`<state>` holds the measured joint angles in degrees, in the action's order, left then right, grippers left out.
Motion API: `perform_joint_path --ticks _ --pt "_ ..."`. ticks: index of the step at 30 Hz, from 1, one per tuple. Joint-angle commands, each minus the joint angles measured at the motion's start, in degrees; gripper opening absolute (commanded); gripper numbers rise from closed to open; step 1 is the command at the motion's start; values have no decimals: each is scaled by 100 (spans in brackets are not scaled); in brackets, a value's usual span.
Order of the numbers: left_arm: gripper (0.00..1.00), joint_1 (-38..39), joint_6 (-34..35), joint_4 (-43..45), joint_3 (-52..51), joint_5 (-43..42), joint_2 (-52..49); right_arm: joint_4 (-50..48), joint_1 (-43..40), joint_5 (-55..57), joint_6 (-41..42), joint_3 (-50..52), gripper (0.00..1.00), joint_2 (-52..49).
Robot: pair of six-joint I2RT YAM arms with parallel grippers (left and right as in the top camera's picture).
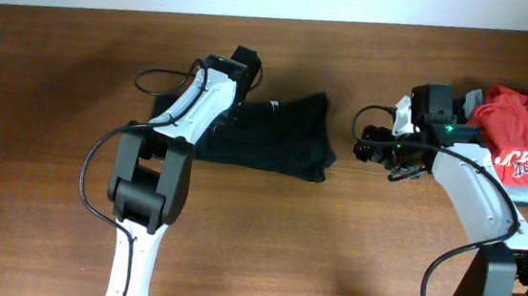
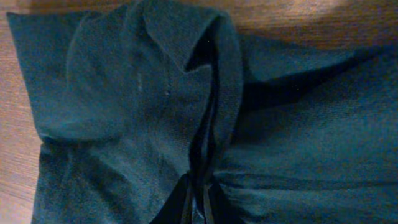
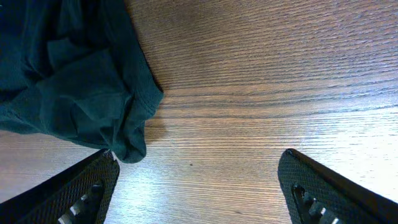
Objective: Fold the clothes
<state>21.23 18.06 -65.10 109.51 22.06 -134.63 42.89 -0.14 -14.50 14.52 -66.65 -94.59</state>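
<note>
The black T-shirt (image 1: 275, 135) lay crumpled on the table (image 1: 331, 259), far middle. The left gripper (image 2: 198, 200) pinched a raised fold at its left side; the right gripper (image 3: 196, 186) hung spread wide just right of it.

The overhead camera is looking straight down on the table (image 1: 57, 101) from high up, taking in my left arm (image 1: 186, 112) and right arm (image 1: 476, 191), their bases at the bottom edge. My left wrist camera is pointing down very close at the shirt (image 2: 124, 112), which is nearly filling its frame. My right wrist camera is sitting low, facing down past my fingers (image 3: 68, 193) at wood. All three are sharing the shirt.
</note>
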Motion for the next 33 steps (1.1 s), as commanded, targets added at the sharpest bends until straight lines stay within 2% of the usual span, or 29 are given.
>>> perform_joint_path --ticks 1,3,5,12,21,33 --pt "9 -39 35 59 -184 26 -81 0 -24 -52 -61 -81 86 83" --pt "8 -39 35 87 -223 26 -81 0 -24 -55 -61 -81 86 83" --pt "1 -39 35 142 -278 26 -81 0 -24 -52 -61 -81 86 83" --pt "1 -39 33 -109 37 240 -68 0 -24 -52 -63 -81 86 83" --pt "1 -37 4 -925 1394 236 -68 -2 -24 -52 -63 -81 86 83" --pt "1 299 -98 -896 1445 -50 -68 -20 -24 -52 -61 -81 86 83"
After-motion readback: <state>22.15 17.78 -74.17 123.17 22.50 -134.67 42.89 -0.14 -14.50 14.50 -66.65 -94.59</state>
